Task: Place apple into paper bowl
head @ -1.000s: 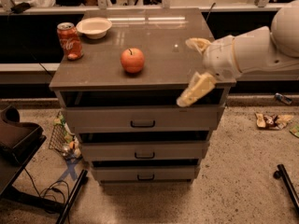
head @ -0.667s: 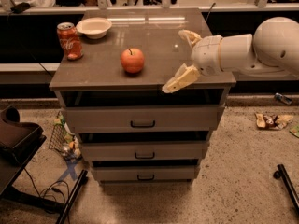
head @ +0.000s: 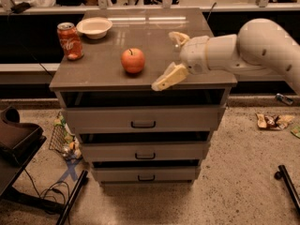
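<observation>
The orange-red apple (head: 133, 60) with a short dark stem sits on the brown cabinet top (head: 103, 67), near the front middle. The cream-white paper bowl (head: 94, 27) stands empty at the back left of the top. My gripper (head: 169, 59) reaches in from the right on a white arm, just right of the apple and apart from it. Its two cream fingers are spread wide, one (head: 168, 77) near the front edge, one (head: 178, 36) farther back. It holds nothing.
A red soda can (head: 69, 41) stands at the left, in front of the bowl. The cabinet has three drawers (head: 142, 121) below. A wire basket (head: 62, 138) and cables lie on the floor at the left; wrappers (head: 272, 121) lie at the right.
My gripper has moved left across the cabinet top toward the apple, staying open. The apple, bowl and can have not moved.
</observation>
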Controlling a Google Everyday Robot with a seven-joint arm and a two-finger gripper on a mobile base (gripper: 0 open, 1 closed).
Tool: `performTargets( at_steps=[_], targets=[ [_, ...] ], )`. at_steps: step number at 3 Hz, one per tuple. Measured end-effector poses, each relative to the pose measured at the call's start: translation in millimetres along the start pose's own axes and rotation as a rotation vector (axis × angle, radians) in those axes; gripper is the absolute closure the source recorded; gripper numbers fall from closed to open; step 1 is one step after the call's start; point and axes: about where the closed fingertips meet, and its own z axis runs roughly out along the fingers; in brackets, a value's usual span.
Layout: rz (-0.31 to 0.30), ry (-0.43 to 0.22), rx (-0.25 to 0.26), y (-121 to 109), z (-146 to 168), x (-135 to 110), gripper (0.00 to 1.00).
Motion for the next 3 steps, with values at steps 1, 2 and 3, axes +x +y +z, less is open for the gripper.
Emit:
performTargets(
  at_steps=[1,2,3],
  targets=[
    [0.075,-0.023,-0.015,-16.0,37.0,1.5,0.0],
    [0.145,-0.039,-0.026,-24.3,65.1,1.8,0.0],
    [0.199,-0.069,-0.05,-22.4,90.3,3.7,0.0]
  ],
)
